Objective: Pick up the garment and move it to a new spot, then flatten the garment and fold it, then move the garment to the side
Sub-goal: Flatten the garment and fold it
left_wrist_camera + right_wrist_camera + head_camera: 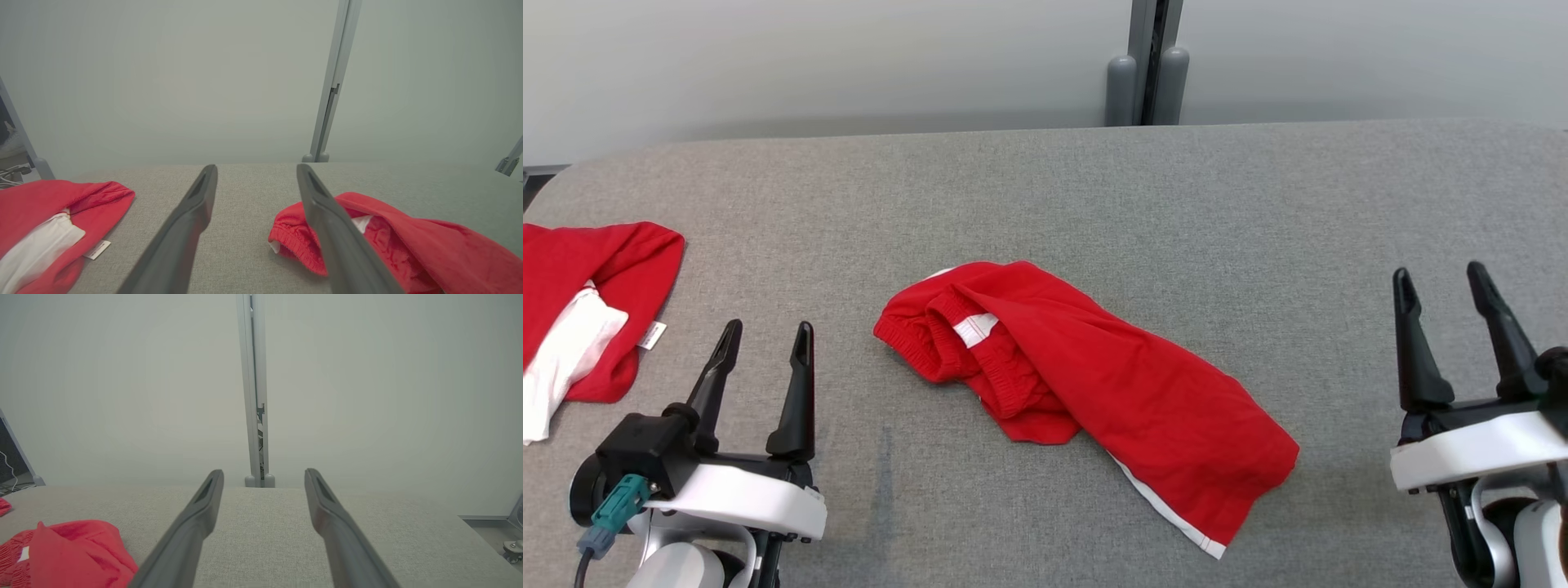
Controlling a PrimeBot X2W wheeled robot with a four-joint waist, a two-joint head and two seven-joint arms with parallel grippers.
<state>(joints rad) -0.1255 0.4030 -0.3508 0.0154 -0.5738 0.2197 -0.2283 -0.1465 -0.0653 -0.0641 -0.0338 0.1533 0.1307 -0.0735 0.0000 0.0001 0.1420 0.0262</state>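
The garment (1086, 392) looks like light, thin woven cloth: soft, limp and with no stiffness of its own, so it will likely sag and drape from wherever it is pinched, and it should not be fragile or slippery on the grey fabric-covered table (1176, 204). The ribbed elastic waistband (931, 343), bunched at the end nearer the robot's left, seems the firmest place to take hold, being thicker than the rest; the far hem corner with the white stripe (1176, 514) would give a second hold for spreading it flat. It is bright red, apparently a pair of shorts, with a white label inside the waist, and it lies crumpled and folded over itself in a long diagonal heap near the middle of the table, between the two arms and touching neither. The left claw (768, 327) is released, fingers spread with nothing between them; the right claw (1438, 271) is likewise spread and empty. A second red garment (596, 278) with a white lining lies well apart at the table's left edge.
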